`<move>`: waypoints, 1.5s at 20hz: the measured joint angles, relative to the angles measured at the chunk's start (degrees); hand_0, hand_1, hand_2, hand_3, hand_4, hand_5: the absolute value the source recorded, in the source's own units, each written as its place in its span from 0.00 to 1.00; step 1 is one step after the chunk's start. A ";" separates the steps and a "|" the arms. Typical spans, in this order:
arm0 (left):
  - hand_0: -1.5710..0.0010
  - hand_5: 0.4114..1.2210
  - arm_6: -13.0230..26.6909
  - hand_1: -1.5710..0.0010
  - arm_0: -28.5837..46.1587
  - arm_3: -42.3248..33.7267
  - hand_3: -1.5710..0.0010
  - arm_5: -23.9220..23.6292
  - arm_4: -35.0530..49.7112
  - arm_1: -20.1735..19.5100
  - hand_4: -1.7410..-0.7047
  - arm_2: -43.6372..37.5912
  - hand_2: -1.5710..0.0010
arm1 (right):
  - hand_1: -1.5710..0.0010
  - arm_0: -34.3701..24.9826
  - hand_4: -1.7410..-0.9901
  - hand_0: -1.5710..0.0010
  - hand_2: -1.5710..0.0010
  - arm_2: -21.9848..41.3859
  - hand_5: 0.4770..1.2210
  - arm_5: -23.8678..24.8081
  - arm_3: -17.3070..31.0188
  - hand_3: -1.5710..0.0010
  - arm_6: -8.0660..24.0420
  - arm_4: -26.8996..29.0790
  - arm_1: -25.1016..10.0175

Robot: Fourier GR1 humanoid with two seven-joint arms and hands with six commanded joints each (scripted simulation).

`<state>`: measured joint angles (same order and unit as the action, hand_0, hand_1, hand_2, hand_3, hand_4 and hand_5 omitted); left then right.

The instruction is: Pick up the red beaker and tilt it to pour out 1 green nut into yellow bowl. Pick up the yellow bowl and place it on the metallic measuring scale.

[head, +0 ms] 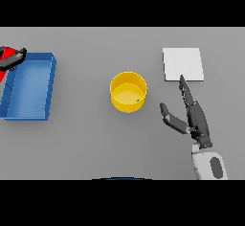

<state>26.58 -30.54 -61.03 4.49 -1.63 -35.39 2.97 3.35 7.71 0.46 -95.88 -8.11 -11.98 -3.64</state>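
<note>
- The bowl (pixel 128 92) stands upright on the grey bench (pixel 95 139), about mid-scene, untouched by either hand.
- A small green nut (pixel 138 100) lies inside the bowl near its right wall, so the pouring step looks done and the bowl is ready to be carried.
- The scale (pixel 183 64), a pale flat square, lies up and to the right of the bowl, apart from it and bare on top: the bowl's destination.
- The right hand (pixel 194 117) hovers right of the bowl and just below the scale, fingers straight and close together, thumb splayed toward the bowl, holding nothing. This reads as a pre-grasp pose, opened wide to take the bowl's wall from the side.
- The left hand (pixel 13 57) sits at the far left edge, over the top left corner of a blue tray (pixel 48 88). The red beaker (pixel 5 62) shows under it, apparently held by curled fingers, though much of both is cut off by the edge.
- Keeping the beaker out there leaves room around the bowl for the right hand.
- Next, I judge, the right hand must move left to the bowl and close on it gently so the nut is not tipped out.
</note>
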 measured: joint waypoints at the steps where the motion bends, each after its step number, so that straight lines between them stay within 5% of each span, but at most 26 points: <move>1: 0.75 0.29 0.35 0.78 0.42 -0.41 0.78 1.39 -0.56 -0.84 0.84 0.83 0.79 | 1.00 0.57 0.78 1.00 1.00 0.29 0.26 0.00 0.36 1.00 -0.48 -0.15 0.34; 7: 0.94 0.27 1.08 0.94 0.34 0.76 0.94 0.43 -4.79 -1.12 0.92 3.64 0.94 | 1.00 -0.26 0.78 1.00 1.00 0.39 0.24 1.02 0.32 1.00 -0.01 -2.12 -0.49; 10: 0.97 0.28 -1.21 0.97 0.19 -0.68 0.97 -1.21 -4.48 -0.65 0.93 3.09 0.97 | 1.00 -1.25 0.83 1.00 1.00 1.42 0.22 2.86 0.12 1.00 4.53 -5.68 -0.35; 12: 0.98 0.30 -2.19 0.98 -0.50 -0.73 0.98 -1.90 -3.72 0.20 0.92 2.48 0.98 | 1.00 -2.48 0.88 1.00 1.00 2.76 0.25 0.04 0.66 1.00 2.89 -6.56 -2.50; 17: 0.99 0.33 -2.10 0.99 0.81 -3.09 0.99 -2.30 -2.20 1.24 0.91 2.10 0.99 | 1.00 -10.61 0.81 1.00 1.00 7.95 0.21 -6.01 3.20 1.00 6.18 -16.34 -11.02; 24: 1.00 0.34 -2.67 1.00 1.65 -2.95 1.00 -1.40 -1.60 1.25 0.90 1.91 1.00 | 1.00 -24.67 0.76 1.00 1.00 17.81 0.22 -13.82 9.29 1.00 1.43 -28.99 -18.69; 30: 1.00 0.35 -2.76 1.00 2.28 -4.02 1.00 -1.00 -1.38 0.59 0.90 1.71 1.00 | 1.00 -33.01 0.78 1.00 1.00 24.22 0.22 -17.57 18.44 1.00 -2.96 -34.11 -18.65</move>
<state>23.82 -28.26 -65.06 3.49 -3.01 -34.80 4.68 -29.66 31.94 -17.11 -77.44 -11.07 -46.09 -22.29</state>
